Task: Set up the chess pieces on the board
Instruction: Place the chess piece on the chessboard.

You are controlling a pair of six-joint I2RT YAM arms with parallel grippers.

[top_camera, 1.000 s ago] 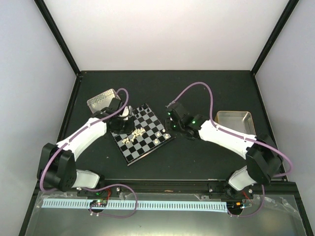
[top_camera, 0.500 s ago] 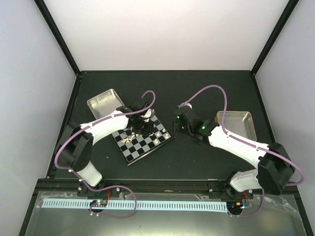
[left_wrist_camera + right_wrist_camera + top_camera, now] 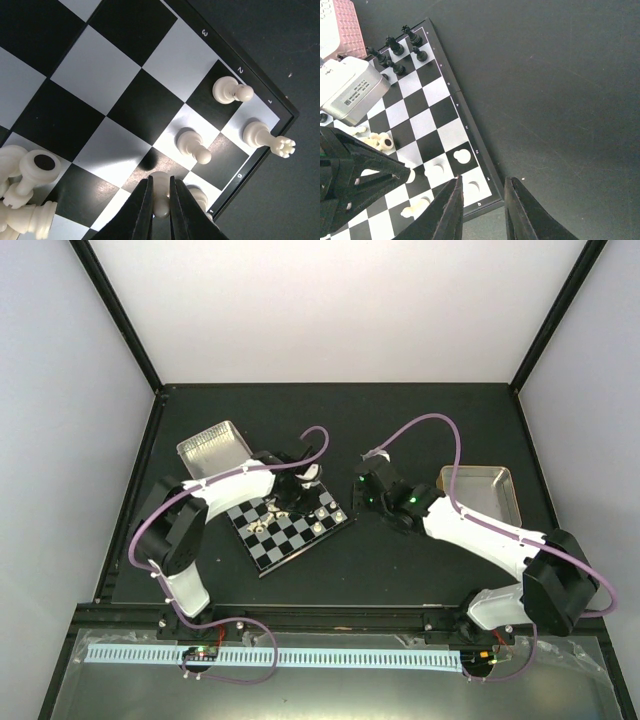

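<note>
Clamps left gripper [image 3: 160,185] jaws on small cream-white chess pawn [image 3: 161,202], now moved from loose pile [image 3: 25,200] to corner of black-and-grey checkered chessboard [image 3: 125,30] beneath jaws, ready for placing; leaves right gripper [image 3: 484,180] jaws apart, empty.

chess pieces [image 3: 192,145] crowd board [image 3: 135,30] corner, toppled heap [image 3: 30,172] nearby, middle squares [image 3: 90,75] free

This is a robotics lab test cell: a matt black bench [image 3: 400,420] is closed in by plain white panels [image 3: 330,310] set in black frame posts [image 3: 115,315]. Taking the board [image 3: 275,540] as centre, a white left arm [image 3: 215,490] reaches over it and a white right arm [image 3: 480,530] stands just to its right, both trailing purple cables [image 3: 420,425]. A bare metal tray [image 3: 212,448] lies behind the board to the left, a second tray [image 3: 480,490] lies well to its right, and a pale slotted strip [image 3: 270,657] runs in front of it.
</note>
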